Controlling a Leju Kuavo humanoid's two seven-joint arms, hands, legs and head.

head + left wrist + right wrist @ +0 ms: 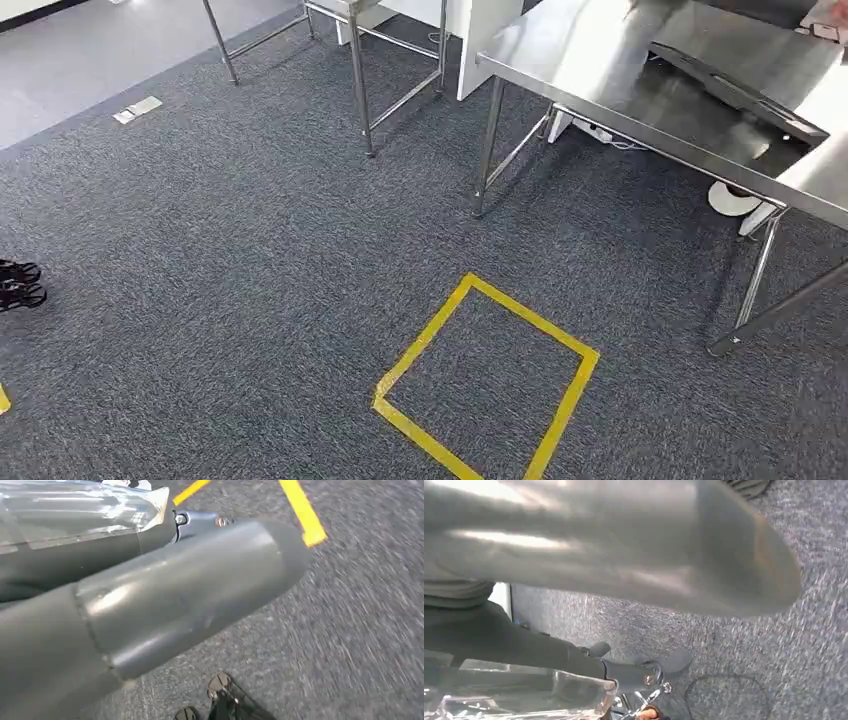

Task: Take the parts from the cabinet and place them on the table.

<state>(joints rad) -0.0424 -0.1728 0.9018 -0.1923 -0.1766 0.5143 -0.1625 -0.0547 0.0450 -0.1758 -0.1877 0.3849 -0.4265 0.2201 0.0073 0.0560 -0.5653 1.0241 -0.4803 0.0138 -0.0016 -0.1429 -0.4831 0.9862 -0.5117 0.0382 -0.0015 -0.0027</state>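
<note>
From the head view we look down on dark grey carpet [250, 250] with a square of yellow tape [487, 375] at about six o'clock. A steel table [600, 70] stands at two o'clock, and on it lies a long, flat black part [735, 90] with a glossy face. Black objects [18, 285] sit at nine o'clock.

In the left wrist view we see our left hand [165, 600], its thick grey thumb beside a finger covered in clear plastic; no part shows.

In the right wrist view our right hand [614, 550] is blurred, with clear plastic covering one of its dark fingers; no part shows.
</note>
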